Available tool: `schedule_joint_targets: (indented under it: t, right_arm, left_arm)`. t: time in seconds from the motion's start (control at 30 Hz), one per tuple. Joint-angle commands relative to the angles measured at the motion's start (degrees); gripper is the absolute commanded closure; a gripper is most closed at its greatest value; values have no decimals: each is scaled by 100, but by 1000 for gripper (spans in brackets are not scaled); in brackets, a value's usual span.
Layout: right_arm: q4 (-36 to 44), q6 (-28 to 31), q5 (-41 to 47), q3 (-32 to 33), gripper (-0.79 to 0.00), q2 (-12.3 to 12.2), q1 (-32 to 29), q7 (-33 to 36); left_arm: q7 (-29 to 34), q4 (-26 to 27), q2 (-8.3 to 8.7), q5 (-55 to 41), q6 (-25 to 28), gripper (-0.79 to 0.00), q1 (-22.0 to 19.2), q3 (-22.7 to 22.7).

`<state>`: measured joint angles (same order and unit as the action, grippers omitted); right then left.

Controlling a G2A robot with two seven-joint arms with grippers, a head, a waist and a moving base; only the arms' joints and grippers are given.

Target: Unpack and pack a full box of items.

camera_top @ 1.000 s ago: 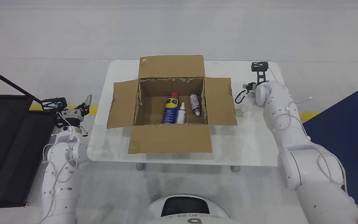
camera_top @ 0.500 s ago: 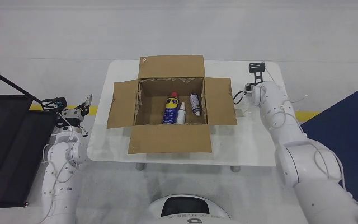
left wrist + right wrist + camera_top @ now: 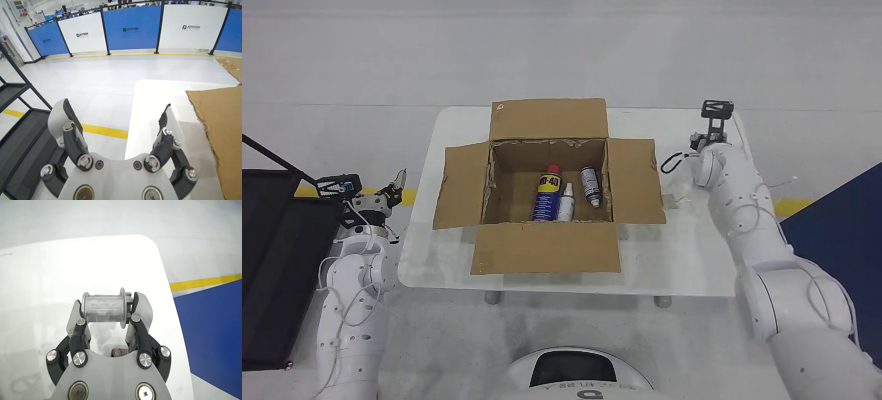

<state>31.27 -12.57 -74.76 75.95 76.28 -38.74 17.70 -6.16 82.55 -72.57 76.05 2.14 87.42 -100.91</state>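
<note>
Right gripper clamps flanged metal cylinder by its ends at table 2 o'clock corner; judged rigid, heavy, slick. Left gripper wide, 9 o'clock

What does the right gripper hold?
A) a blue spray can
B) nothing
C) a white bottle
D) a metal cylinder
D: in the right wrist view, the right gripper has its fingers closed on the two ends of a silver metal cylinder.
</note>
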Motion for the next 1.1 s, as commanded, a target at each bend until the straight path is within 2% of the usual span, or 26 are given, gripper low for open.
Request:
schedule_joint_targets:
  t: [0.0,0.1,0.27,0.33,0.43,0.5,0.57,0.7,0.87,1.07]
  right_arm:
    - [624,-147,95,152,0,-49,-300,-75]
    - [2060,-128,388,516,0,-150,-1047,-34]
    - [5141,1548,1822,1600,0,-364,-2828,798]
    - [5991,2080,2221,1885,0,-416,-3386,1095]
    - [6800,2819,2795,2038,0,-457,-3916,1408]
    - [7108,3292,3152,2084,0,-486,-4109,1644]
    - [7371,3516,3243,2041,0,-510,-4207,1857]
    - [7796,3532,3092,1730,0,-521,-4291,1988]
    - [7942,3679,3427,1271,0,-537,-4162,2464]
    - [7707,3452,3239,317,0,-503,-3729,2903]
  left_arm:
    - [0,0,0,0,0,-785,0,0]
    - [0,0,0,0,0,-785,0,0]
    - [0,0,0,0,0,-785,0,0]
    - [0,0,0,0,0,-785,0,0]
    - [0,0,0,0,0,-785,0,0]
    - [0,0,0,0,0,-785,0,0]
    - [0,0,0,0,0,-785,0,0]
    - [0,0,0,0,0,-785,0,0]
    - [0,0,0,0,0,-785,0,0]
    - [0,0,0,0,0,-785,0,0]
